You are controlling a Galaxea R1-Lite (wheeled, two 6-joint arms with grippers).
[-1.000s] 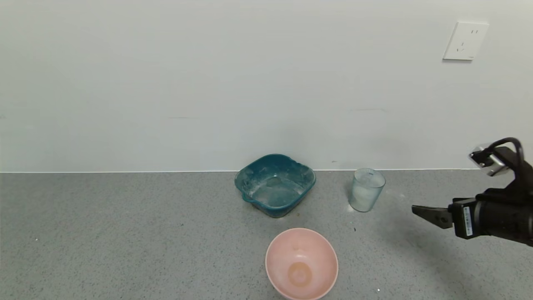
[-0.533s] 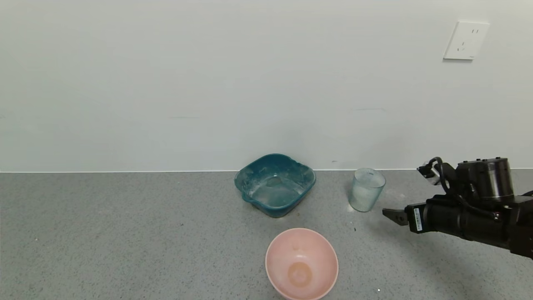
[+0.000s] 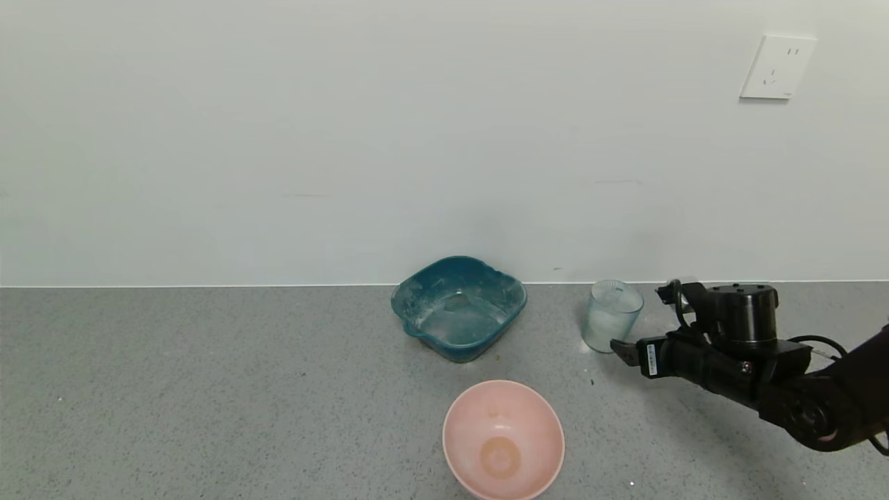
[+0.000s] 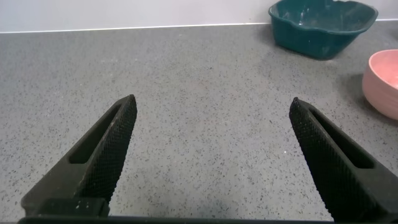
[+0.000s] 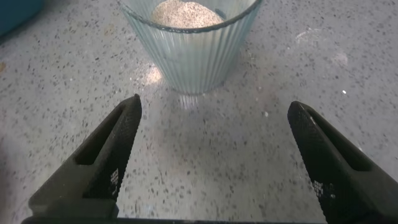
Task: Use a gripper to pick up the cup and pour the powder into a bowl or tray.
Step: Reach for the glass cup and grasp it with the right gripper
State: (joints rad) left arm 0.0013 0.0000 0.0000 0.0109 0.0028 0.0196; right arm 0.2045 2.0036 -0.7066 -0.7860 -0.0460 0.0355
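Note:
The clear ribbed cup (image 3: pixel 611 316) stands upright on the grey counter near the back wall, with white powder (image 5: pixel 186 12) inside it. It also shows in the right wrist view (image 5: pixel 189 53). My right gripper (image 3: pixel 621 349) is open and empty, low over the counter, just right of and in front of the cup, its fingertips close to the cup's base without touching. The dark teal basin (image 3: pixel 458 307) sits left of the cup, dusted white inside. My left gripper (image 4: pixel 211 112) is open and empty over bare counter, out of the head view.
A round pink bowl (image 3: pixel 503 439) stands at the front, below the basin; it also shows in the left wrist view (image 4: pixel 382 81). The white wall runs close behind the cup and basin. A socket (image 3: pixel 778 67) is on the wall.
My right arm has moved left and lowered toward the cup; its fingertips have gone from well right of the cup to just beside its base. The cup has not moved.

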